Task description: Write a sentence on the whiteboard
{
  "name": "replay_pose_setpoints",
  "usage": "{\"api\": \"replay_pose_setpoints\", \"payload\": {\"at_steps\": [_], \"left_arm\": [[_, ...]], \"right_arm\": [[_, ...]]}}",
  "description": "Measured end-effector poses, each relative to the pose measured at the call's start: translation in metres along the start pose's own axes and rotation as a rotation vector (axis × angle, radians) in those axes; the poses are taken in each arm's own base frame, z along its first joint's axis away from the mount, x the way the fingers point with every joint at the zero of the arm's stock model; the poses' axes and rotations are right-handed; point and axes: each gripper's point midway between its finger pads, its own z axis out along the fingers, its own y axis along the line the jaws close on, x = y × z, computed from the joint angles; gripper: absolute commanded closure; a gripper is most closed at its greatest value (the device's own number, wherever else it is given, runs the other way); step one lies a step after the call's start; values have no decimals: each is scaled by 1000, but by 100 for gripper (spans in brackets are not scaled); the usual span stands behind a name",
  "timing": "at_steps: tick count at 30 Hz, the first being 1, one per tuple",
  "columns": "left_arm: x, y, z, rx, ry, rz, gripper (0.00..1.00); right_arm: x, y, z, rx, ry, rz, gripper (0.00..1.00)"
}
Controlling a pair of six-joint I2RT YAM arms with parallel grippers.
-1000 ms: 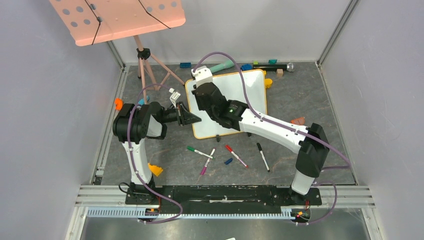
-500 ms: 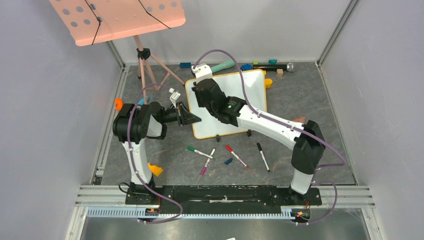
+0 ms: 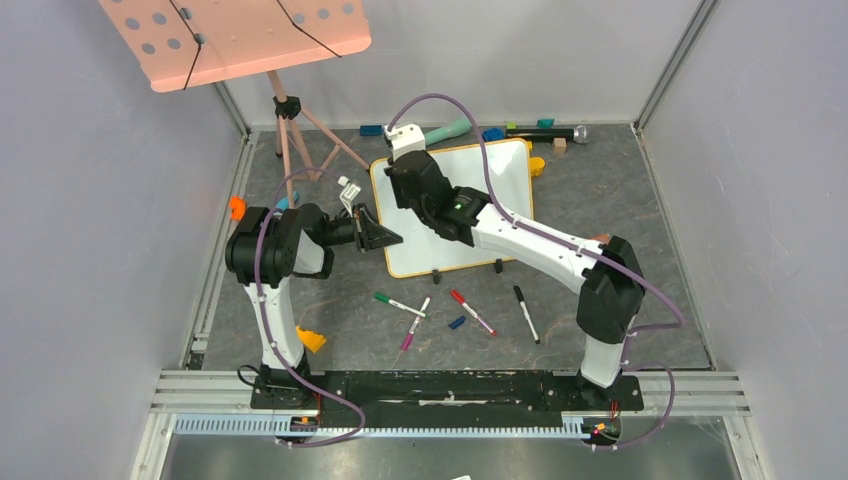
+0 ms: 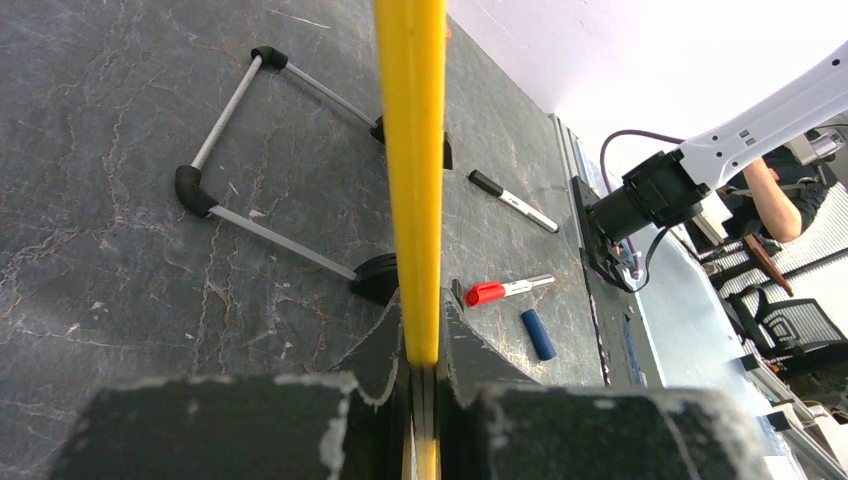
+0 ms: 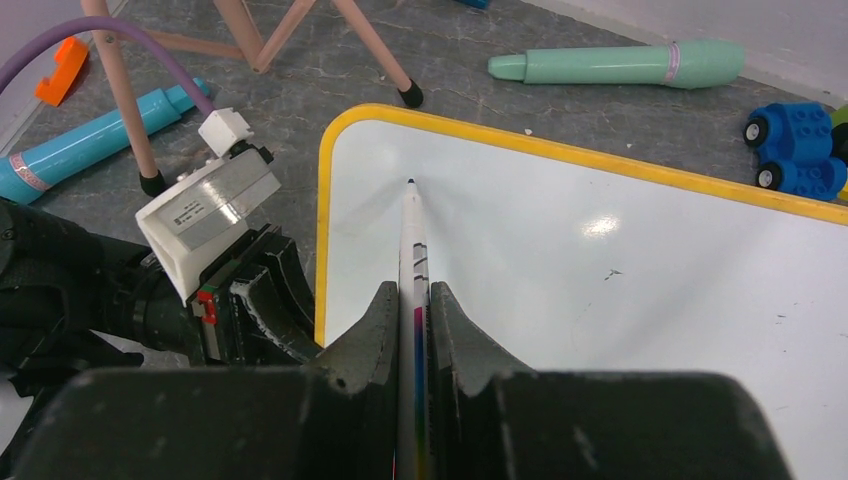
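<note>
**Pen tip waiting at the board's far left corner**

Nearest the bases: left gripper (image 4: 420, 372), squeezed shut on the yellow left edge of the whiteboard (image 5: 620, 300), likely to stop it sliding.

A bit farther in: right gripper (image 5: 413, 300), pinched tight on a marker (image 5: 411, 235). Marker pointing straight away from the claw, its long way running toward the far left corner of the board. Tip right by that corner, just inside the yellow rim. Touching or a hair above? Hard to tell.

No blue words anywhere, only clean white, so the sentence not begun, by the look of it. Lots of bare board to the right of the tip and back toward the bases.

Probably best to press down here, then pull right for the first line.

Farthest off, past the rim: a green tube (image 5: 610, 65) and a blue toy car (image 5: 795, 150).
</note>
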Motion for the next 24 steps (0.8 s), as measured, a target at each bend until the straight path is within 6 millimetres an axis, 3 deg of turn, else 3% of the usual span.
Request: {"api": "replay_pose_setpoints", "payload": {"at_steps": [17,24], "left_arm": [[0,1,0,-3,-2,-3,98],[0,2,0,-9,-4,-14,98]], "right_arm": [[-1,-7,7,13,2,8,100],[13,-7,6,3,15,15,100]]}}
